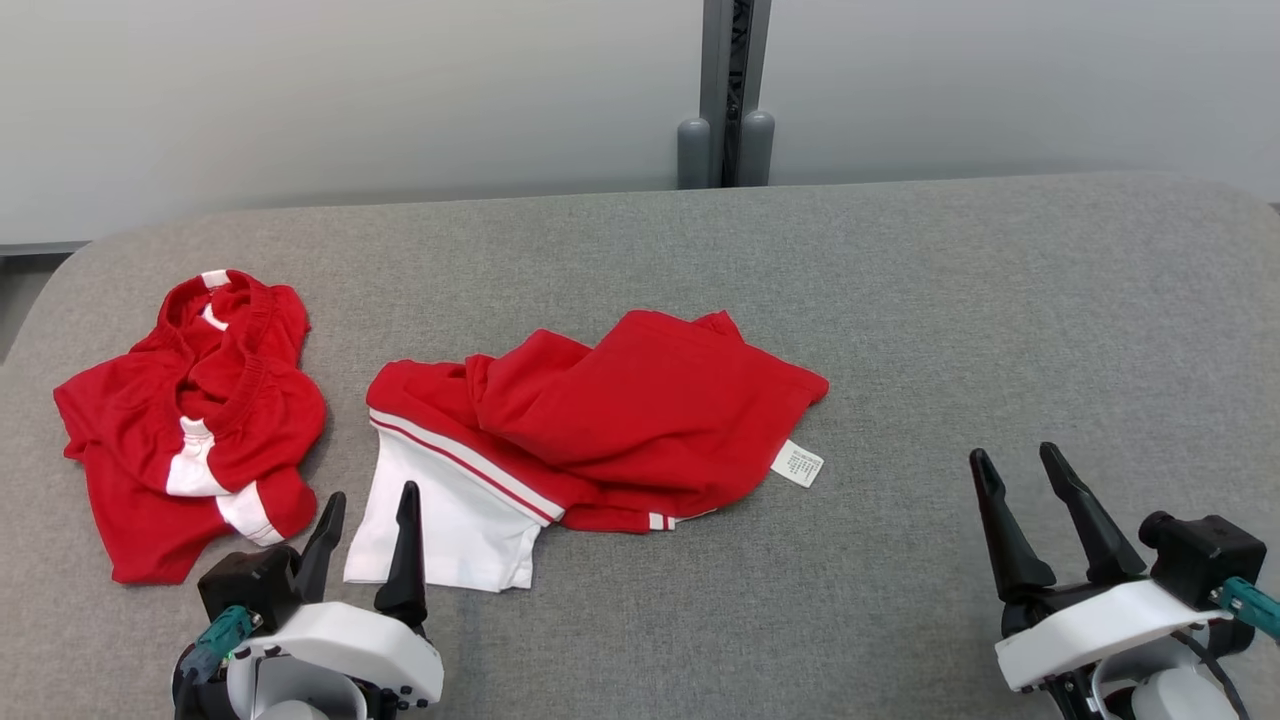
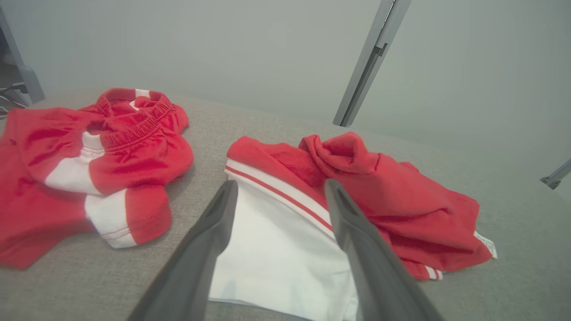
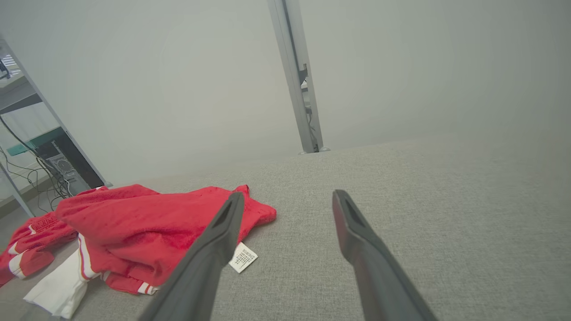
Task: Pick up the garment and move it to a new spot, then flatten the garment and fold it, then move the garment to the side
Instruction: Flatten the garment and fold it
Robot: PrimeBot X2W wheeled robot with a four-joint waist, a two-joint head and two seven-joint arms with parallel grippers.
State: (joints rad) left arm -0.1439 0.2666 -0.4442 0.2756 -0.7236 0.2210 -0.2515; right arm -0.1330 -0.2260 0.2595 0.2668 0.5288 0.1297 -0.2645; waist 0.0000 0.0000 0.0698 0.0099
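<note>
Head view: garment (image 1: pixel 640 420) lies crumpled ctr-left on the grey table (image 1: pixel 950 300). It is red w/ a white panel at its near-left end and a red-and-white stripe where the two meet. A small white label (image 1: pixel 797 464) sticks out at its right edge, flat on the table, print too small to read. The 2nd garment (image 1: pixel 190 420), also red w/ white patches, is bunched further left, apart from the first. L gripper (image 1: pixel 372 492) at lower left has its fingers spread w/ nothing held, tips at the near edge of the white panel; can't tell if they touch it. R gripper (image 1: pixel 1014 452) at lower right is also spread & empty, over bare table well right of the garment. A grey post (image 1: pixel 727 90) stands behind the far edge. Left wrist view: L gripper (image 2: pixel 281 183) is released, its fingers framing the white panel. The garment (image 2: pixel 401 209) has its red part heaped beyond & to the right, w/ the label (image 2: pixel 487 244) at the far right edge, unreadable. 2nd garment (image 2: pixel 89 169) is to the left, gathered elastic waistband on top. Right wrist view: R gripper (image 3: pixel 289 194) is unclenched, clear of cloth. The garment (image 3: pixel 142 223) is to the left, and the label (image 3: pixel 243 257) beside the left finger shows rows of tiny print, can't read. 2nd garment (image 3: pixel 26 245) is at far left, post (image 3: pixel 296 76) at back.
</note>
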